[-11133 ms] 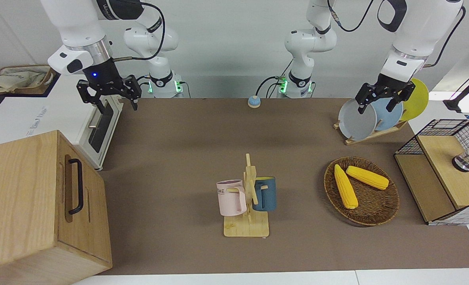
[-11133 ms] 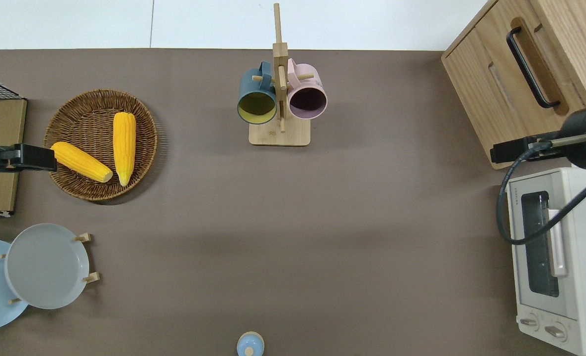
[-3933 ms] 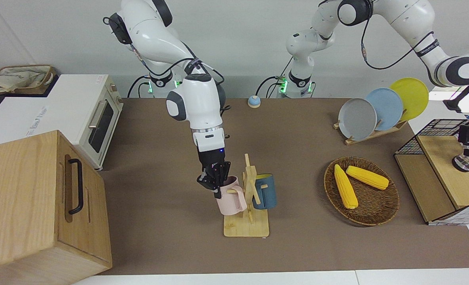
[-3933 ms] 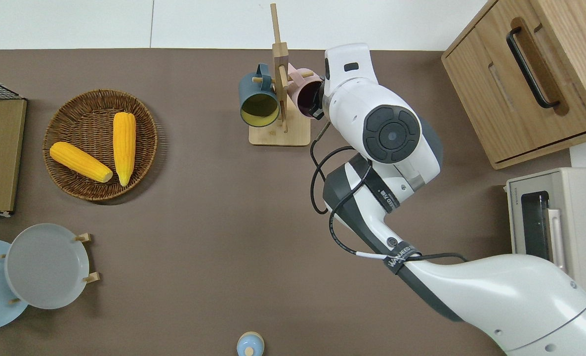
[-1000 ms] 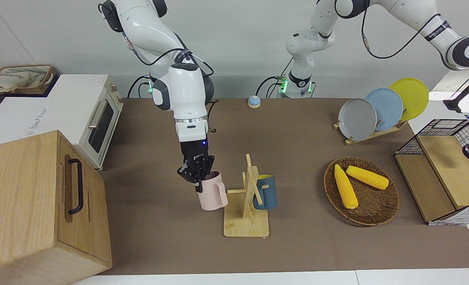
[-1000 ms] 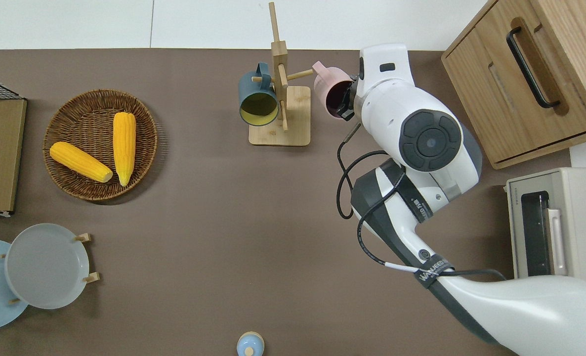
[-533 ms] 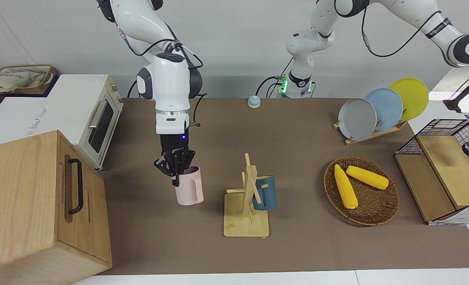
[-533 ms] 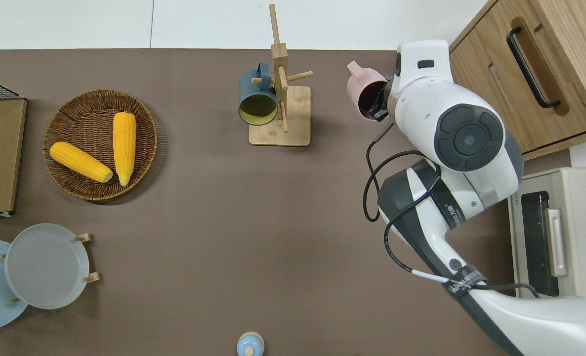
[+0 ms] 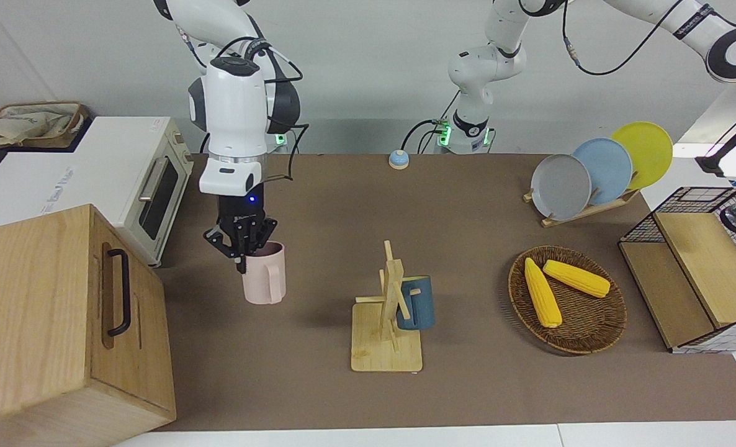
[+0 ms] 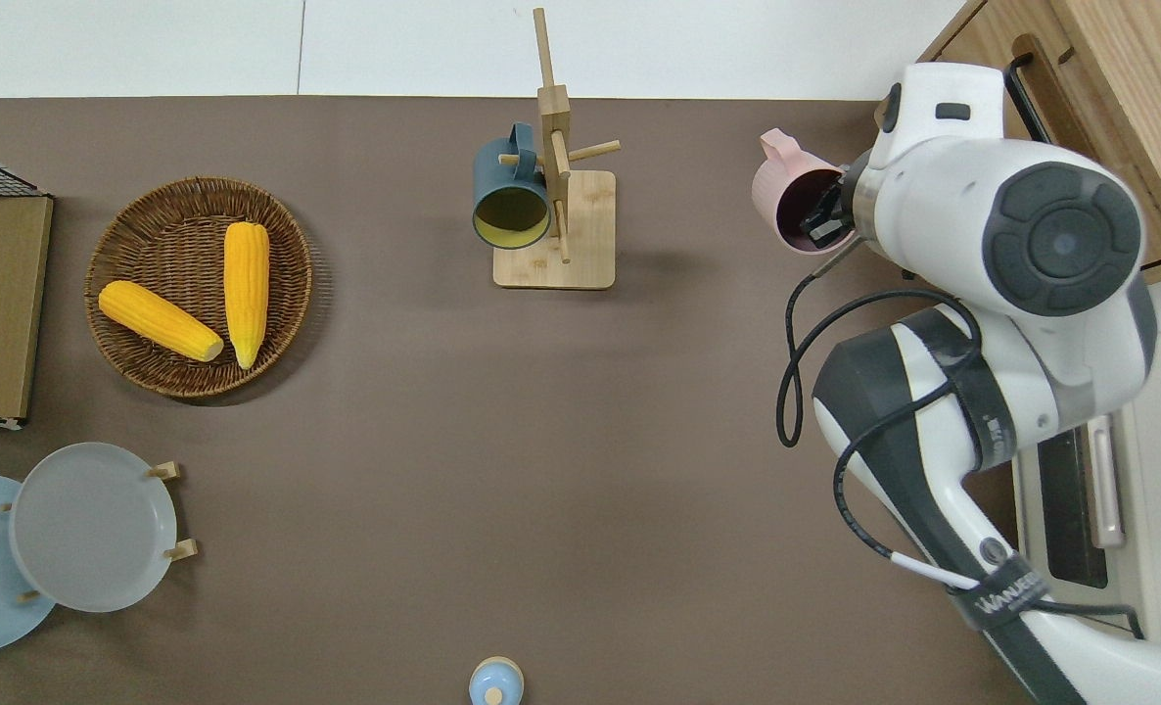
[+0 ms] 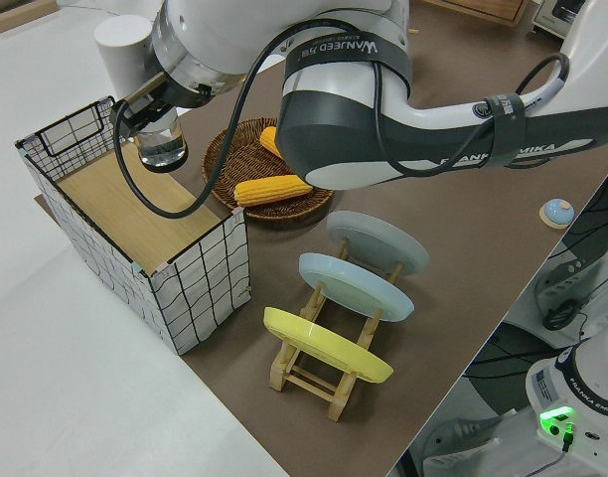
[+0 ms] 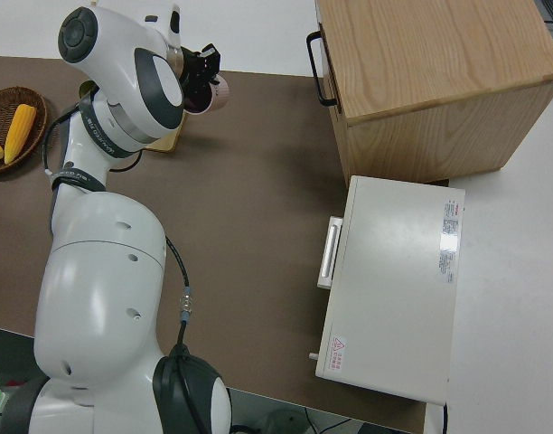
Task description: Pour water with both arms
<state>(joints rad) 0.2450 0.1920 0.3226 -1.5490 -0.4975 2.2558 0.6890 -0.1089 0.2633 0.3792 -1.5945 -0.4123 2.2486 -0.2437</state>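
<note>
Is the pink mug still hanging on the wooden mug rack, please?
No, the pink mug is held by its rim in the right gripper, well away from the mug rack, where only the blue mug hangs.

Glossy white arms [image 9: 234, 118], matt pink mug [image 9: 265, 281], wooden rack [image 9: 388, 338], white cylinder with a seemingly clear end [image 11: 163, 144].

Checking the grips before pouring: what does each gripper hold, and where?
Right gripper pinches the pink mug by its rim; left gripper holds a white, clear-ended cylinder by its middle.
</note>
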